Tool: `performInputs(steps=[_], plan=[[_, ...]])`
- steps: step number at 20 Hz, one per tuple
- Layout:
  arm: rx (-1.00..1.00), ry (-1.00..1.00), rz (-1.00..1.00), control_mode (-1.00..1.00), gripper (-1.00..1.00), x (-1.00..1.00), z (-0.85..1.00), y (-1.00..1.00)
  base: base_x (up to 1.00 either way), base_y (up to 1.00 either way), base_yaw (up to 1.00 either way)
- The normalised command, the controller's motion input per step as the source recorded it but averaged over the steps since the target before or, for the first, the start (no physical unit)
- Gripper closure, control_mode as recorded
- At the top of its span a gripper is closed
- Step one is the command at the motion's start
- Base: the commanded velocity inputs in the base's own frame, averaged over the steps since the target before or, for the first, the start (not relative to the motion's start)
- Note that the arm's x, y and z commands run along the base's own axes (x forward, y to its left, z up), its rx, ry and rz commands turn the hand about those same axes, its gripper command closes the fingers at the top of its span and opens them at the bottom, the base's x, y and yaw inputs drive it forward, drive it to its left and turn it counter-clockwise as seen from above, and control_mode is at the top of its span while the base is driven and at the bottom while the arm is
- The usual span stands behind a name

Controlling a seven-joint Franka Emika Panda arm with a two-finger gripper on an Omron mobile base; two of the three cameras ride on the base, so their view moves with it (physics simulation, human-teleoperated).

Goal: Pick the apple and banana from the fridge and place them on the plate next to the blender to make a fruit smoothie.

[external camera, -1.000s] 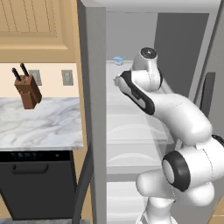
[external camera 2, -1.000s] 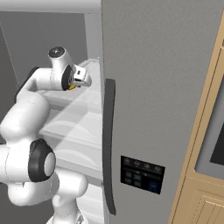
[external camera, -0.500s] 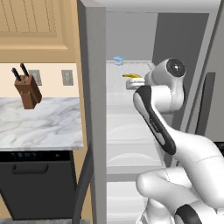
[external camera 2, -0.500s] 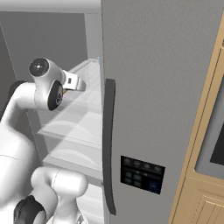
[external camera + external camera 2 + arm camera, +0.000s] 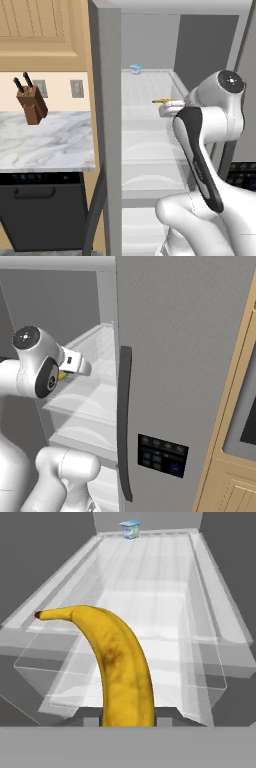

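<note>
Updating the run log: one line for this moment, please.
stage: fetching fruit | gripper: shut on banana | place: at open fridge shelf | apple: unseen

**Bystanders around the open appliance**

A brown knife block (image 5: 31, 104) with dark handles stands at the left of the left base view on a marbled surface (image 5: 45, 145). Behind it a grey outlet (image 5: 76, 88) sits on the beige wall, under a wooden cabinet (image 5: 40, 27). A black dishwasher (image 5: 42, 210) fills the lower left. A small blue-white cup (image 5: 135, 69) stands at top centre, far back. Wooden cabinetry (image 5: 235, 421) runs down the right edge of the right base view.
</note>
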Motion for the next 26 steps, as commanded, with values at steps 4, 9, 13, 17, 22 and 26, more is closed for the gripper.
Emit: performInputs(steps=[4,9,13,17,22,26], plan=[[-0.12,0.41,0.00,-1.00,1.00,-0.65,-0.22,-0.14,0.00,0.00,0.00],[-0.03,0.08,0.00,-1.00,1.00,0.00,-0.02,0.00,0.00,0.00,0.00],[0.00,0.01,0.02,1.00,1.00,-0.23,-0.25,-0.04,-0.13,-0.07,0.04],[0.00,0.00,0.00,1.00,1.00,0.00,0.00,0.00,-0.79,-0.60,0.29],[0.00,0.00,0.00,1.00,1.00,0.00,0.00,0.00,-1.00,-0.68,0.55],[0.00,0.00,0.00,1.00,1.00,0.00,0.00,0.00,-0.77,-0.25,0.93]])
